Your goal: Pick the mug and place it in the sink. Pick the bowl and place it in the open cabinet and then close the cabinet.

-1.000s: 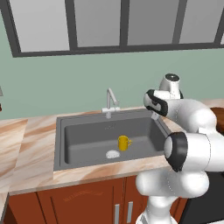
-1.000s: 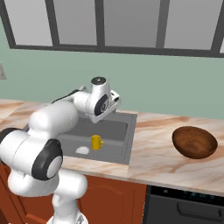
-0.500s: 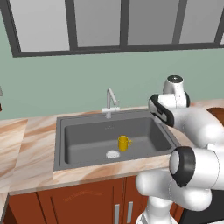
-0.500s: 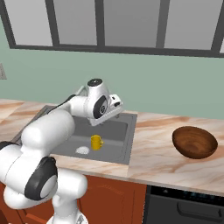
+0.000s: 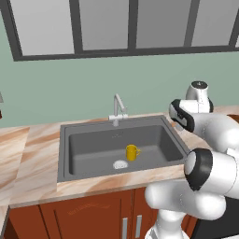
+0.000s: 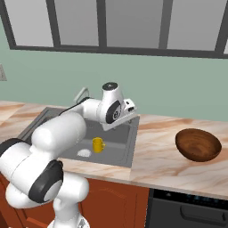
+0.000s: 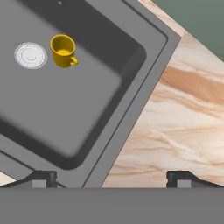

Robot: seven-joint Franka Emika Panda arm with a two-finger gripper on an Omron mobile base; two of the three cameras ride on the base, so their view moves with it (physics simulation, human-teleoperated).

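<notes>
No readable text, label, brand, number or sign stands on anything here; the small marks on the black appliance's panel and on the robot arm can't be read.

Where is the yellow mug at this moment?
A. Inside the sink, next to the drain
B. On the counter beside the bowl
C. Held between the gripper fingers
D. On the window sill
A: the mug stands upright on the floor of the sink, just beside the drain.
</notes>
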